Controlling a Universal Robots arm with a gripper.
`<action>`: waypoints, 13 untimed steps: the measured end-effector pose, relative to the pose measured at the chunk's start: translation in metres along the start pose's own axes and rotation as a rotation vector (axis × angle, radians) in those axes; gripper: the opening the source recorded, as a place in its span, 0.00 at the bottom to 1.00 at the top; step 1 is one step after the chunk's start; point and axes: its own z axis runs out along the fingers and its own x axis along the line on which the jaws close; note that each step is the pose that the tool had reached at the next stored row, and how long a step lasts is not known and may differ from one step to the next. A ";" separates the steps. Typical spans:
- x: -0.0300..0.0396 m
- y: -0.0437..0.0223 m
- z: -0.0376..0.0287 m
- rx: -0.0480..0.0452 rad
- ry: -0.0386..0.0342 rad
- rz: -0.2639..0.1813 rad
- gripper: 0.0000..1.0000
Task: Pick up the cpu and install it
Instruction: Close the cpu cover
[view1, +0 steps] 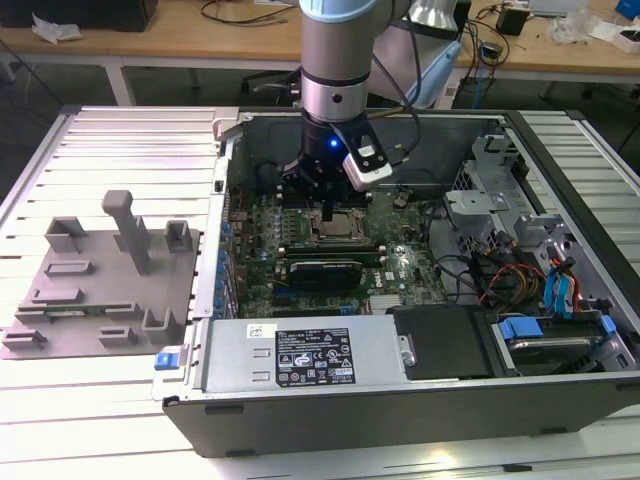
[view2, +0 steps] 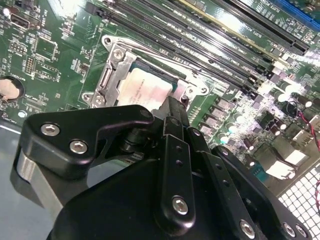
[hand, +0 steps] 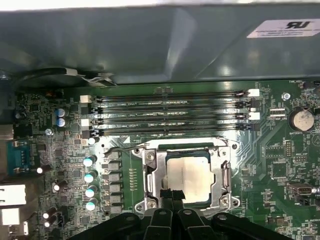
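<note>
The cpu (hand: 189, 174), a pale silver square chip, lies flat inside the metal-framed socket (hand: 150, 172) on the green motherboard; it also shows in the second wrist view (view2: 145, 90). My gripper (hand: 173, 194) hangs just over the chip's near edge, its two black fingers pressed together with nothing between them. The second wrist view shows the same narrow fingertips (view2: 172, 104) at the chip's rim. In the exterior view the gripper (view1: 327, 213) points straight down into the open computer case, right above the socket (view1: 335, 233).
Long memory slots (hand: 170, 112) run beside the socket. A row of capacitors (hand: 90, 182) stands close by. The case holds a power supply (view1: 300, 360), drive cages (view1: 490, 190) and cables (view1: 500, 275). A grey fixture plate (view1: 100, 290) with upright posts lies at the exterior view's left.
</note>
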 end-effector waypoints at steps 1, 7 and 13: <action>0.0009 -0.0001 0.0012 -0.0001 0.0000 0.000 0.11; 0.0026 0.0001 0.0076 -0.0034 -0.0016 -0.057 0.11; 0.0075 0.0000 0.0131 -0.0035 -0.0017 -0.063 0.11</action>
